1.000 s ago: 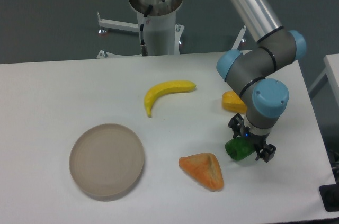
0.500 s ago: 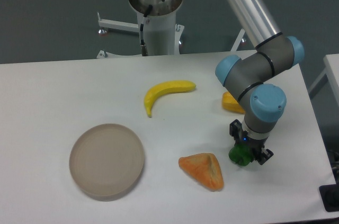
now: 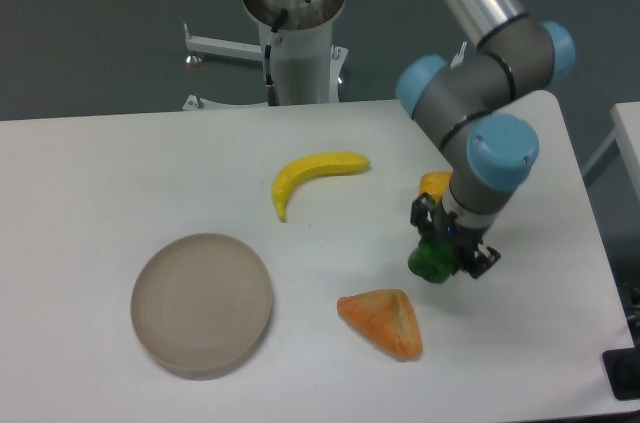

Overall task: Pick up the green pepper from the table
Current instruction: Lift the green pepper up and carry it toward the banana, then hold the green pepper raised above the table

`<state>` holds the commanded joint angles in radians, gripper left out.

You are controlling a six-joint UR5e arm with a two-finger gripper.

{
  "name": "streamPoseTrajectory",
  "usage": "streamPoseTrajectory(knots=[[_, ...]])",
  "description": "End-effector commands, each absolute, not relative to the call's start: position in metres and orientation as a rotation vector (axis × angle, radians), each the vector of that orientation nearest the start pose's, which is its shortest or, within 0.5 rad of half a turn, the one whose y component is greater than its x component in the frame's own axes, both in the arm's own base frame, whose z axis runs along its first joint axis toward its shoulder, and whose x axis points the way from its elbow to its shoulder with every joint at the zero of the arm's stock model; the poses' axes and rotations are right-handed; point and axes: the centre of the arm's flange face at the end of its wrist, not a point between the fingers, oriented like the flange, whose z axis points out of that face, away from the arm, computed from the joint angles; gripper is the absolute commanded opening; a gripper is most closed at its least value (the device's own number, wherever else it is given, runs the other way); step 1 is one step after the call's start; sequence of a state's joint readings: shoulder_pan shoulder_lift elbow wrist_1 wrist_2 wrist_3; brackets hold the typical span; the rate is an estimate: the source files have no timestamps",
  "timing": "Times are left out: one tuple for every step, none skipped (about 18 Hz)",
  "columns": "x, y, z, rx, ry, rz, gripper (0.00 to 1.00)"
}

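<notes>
My gripper (image 3: 441, 249) pointed straight down, and its two fingers were closed tight on the pepper (image 3: 431, 261). Only the green bottom of the pepper showed under the black fingers. I thought the pepper was lifted a little off the table (image 3: 90, 183), because it hung from the fingers, but I could not be sure of the gap from this one view. The fingers held it from the sides, so the round, shiny pepper sat between them and did not roll away.

Just behind the pepper lay a small yellow pepper (image 3: 435, 183), mostly hidden by my arm. I had to grab the green one and not that one, and the fingers held only the green one. Just in front of the pepper, a bit to the left in the picture, lay an orange wedge (image 3: 384, 319). It was near but not touching. Well to the left of the pepper and farther back lay a banana (image 3: 312, 175). Far to the left and nearer the front sat a round plate (image 3: 202, 301).

I judged the grab was done and the lift was under way. The smooth pepper could slip if I moved fast.
</notes>
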<state>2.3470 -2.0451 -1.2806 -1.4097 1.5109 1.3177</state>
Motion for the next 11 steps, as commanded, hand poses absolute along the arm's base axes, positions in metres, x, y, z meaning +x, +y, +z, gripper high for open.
streamPoseTrajectory(knots=[[-0.368,0.574,0.371,-2.99,0.829,-0.08,0.26],[-0.363,0.567,0.375,-2.988,0.828,-0.079,0.26],[-0.36,0.562,0.379,-2.99,0.824,-0.076,0.26],[-0.356,0.557,0.379,-2.991,0.829,-0.077,0.26],[-0.353,0.553,0.384,-2.988,0.836,-0.059,0.26],[-0.35,0.548,0.384,-2.988,0.846,-0.058,0.26],[-0.35,0.546,0.382,-2.996,0.846,-0.06,0.25],[-0.351,0.545,0.381,-3.011,0.853,-0.046,0.25],[-0.353,0.541,0.379,-3.051,0.867,-0.018,0.25],[-0.353,0.539,0.375,-3.063,0.871,-0.012,0.25],[-0.353,0.54,0.375,-3.063,0.871,-0.003,0.24]])
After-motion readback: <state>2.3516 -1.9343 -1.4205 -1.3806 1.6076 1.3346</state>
